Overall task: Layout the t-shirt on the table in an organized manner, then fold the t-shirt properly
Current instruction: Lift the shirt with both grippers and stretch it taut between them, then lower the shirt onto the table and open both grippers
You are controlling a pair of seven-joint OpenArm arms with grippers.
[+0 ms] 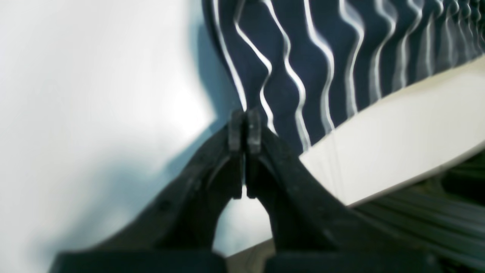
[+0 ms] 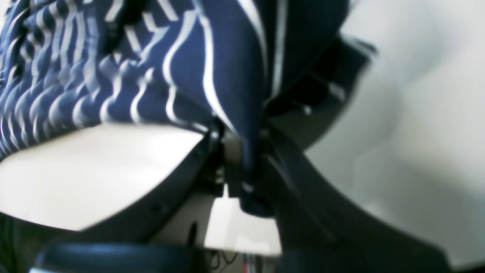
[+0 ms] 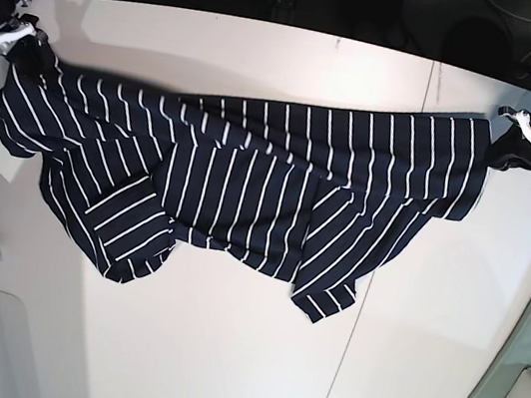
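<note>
While both grippers, left gripper [image 1: 244, 131] and right gripper [image 2: 242, 151], pinch the t-shirt [image 3: 250, 171] taut between closed jaws, the left's thin, blurry bite may slip.

Both wrist views are soft and motion-blurred: the t-shirt [image 1: 303, 68] stripes smear into waves toward 1 o'clock. Glare whitens the bench [image 1: 94, 94] at 9 o'clock, with a bluish shadow around the left pincer [image 1: 244, 131]. The base view is sharp, evenly bright, bowed at its edges.

Base view overhead, looking down on table [image 3: 221, 354], wrist views close behind grippers, all sharing t-shirt [image 3: 248, 181].
</note>
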